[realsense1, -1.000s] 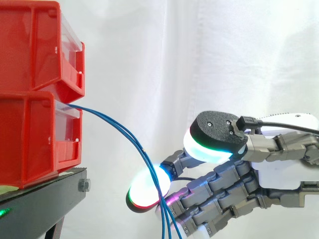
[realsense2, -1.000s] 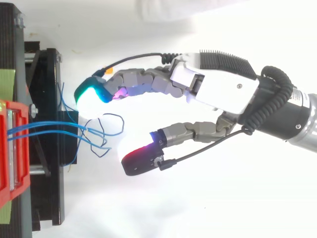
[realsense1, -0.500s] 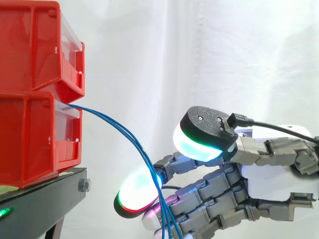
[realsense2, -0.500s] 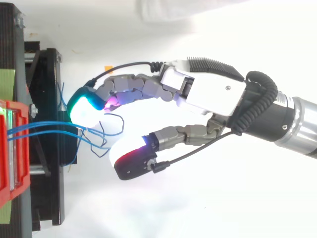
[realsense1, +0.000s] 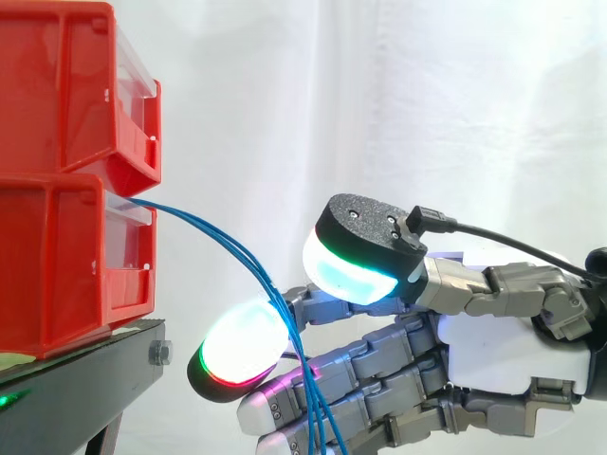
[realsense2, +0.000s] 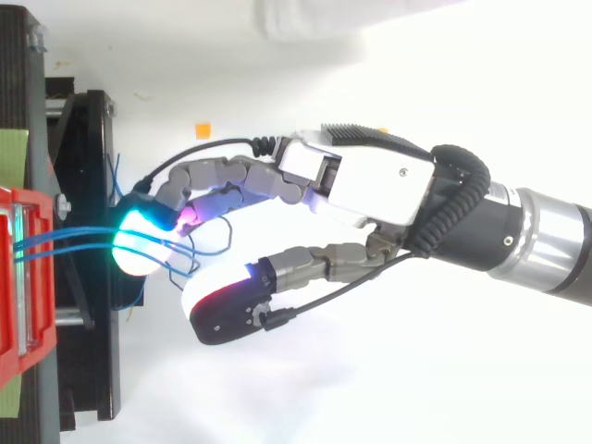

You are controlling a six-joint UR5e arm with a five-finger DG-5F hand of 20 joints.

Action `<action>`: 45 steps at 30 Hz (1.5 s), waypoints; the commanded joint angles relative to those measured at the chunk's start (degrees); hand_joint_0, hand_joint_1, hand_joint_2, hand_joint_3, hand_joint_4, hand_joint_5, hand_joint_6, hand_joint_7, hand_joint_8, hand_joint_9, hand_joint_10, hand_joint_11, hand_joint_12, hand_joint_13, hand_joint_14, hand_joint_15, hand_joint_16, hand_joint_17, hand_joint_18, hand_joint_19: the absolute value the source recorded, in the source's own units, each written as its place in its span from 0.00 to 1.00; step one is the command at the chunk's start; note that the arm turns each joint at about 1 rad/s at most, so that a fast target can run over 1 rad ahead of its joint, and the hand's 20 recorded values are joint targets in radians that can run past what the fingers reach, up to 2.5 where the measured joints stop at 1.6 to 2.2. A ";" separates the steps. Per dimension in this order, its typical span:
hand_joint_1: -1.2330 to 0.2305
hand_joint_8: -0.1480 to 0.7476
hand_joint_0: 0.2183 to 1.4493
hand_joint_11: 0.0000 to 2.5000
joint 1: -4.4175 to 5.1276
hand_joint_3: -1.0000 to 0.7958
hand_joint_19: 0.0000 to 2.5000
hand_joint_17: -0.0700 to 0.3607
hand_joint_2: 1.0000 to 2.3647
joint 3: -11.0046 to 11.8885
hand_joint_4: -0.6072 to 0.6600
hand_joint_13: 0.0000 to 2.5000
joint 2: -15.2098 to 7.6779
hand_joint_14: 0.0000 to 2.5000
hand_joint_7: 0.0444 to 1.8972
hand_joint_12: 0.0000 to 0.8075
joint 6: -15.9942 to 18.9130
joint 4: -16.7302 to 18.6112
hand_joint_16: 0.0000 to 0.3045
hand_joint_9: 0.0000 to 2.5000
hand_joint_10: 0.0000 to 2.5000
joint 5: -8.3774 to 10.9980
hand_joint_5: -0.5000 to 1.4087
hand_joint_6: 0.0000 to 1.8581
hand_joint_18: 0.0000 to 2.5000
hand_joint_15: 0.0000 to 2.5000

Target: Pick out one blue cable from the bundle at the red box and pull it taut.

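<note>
- Two red bins are stacked at the left on a black stand (realsense1: 90, 374), the upper bin (realsense1: 66, 85) on the lower bin (realsense1: 57, 265), before a white curtain (realsense1: 398, 95).
- A few thin blue cables (realsense1: 223, 245) are seen leaving the front of the lower bin and curving down to the right, off the bottom edge of the side view.
- The hand (realsense1: 512, 346) is held low, right of the bins, and is pointed toward them.
- Its fingers (realsense1: 237, 343) are spread wide and only gently curved; nothing is clamped between them.
- The cables are passed among the fingers, in front of the red-and-green pad and across the lower ones.
- In the top view the loose cable strands (realsense2: 65, 240) are overlapped by the cyan pad (realsense2: 139, 250) just beside the stand.
</note>
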 commanded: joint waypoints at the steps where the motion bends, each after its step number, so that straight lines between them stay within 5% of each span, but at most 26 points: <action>1: 0.50 0.41 0.30 0.08 -0.08 0.36 0.21 0.41 0.01 0.03 0.58 0.28 -0.08 0.01 0.53 0.41 0.39 0.20 0.16 0.26 0.00 -0.25 0.19 0.27 0.21 0.13; 17: 0.50 0.42 0.29 0.10 -1.04 0.35 0.21 0.41 0.01 1.08 0.54 0.29 -0.08 0.01 0.62 0.41 1.00 0.11 0.16 0.27 0.00 -2.63 0.20 0.27 0.22 0.14; 34: 0.42 0.43 0.30 0.13 -1.13 0.41 0.22 0.41 0.01 1.52 0.55 0.31 -0.08 0.01 0.39 0.42 1.00 0.11 0.16 0.28 0.00 -2.98 0.16 0.45 0.24 0.15; 45: 0.37 0.44 0.31 0.19 -1.31 0.41 0.22 0.41 0.01 1.61 0.56 0.33 -0.08 0.01 0.36 0.42 1.00 0.20 0.16 0.31 0.01 -3.33 0.15 0.49 0.25 0.16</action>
